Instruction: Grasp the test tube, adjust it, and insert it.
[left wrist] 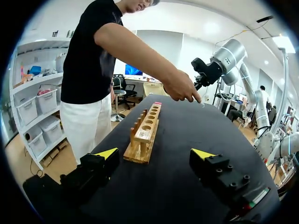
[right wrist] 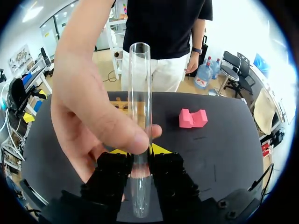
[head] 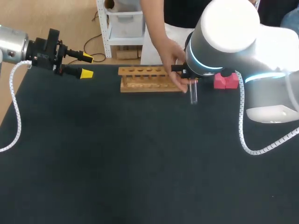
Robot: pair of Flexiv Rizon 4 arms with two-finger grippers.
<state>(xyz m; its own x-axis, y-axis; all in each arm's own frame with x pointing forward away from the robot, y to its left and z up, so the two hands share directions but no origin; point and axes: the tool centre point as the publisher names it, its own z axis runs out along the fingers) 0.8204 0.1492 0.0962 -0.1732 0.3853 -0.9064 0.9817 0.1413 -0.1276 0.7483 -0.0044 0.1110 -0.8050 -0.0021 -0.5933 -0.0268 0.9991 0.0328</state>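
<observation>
Dark table [head: 117, 163] bears a wooden rack [head: 140, 81] and pink block [head: 225, 82].

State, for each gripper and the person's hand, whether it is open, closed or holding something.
Left gripper: open, empty.
Right gripper: shut on the test tube.
Person's hand: pinching the same test tube.

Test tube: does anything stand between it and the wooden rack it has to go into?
Yes. A person's hand grips the test tube held in the right gripper and covers the rack's end nearest the tube, between the two.
</observation>
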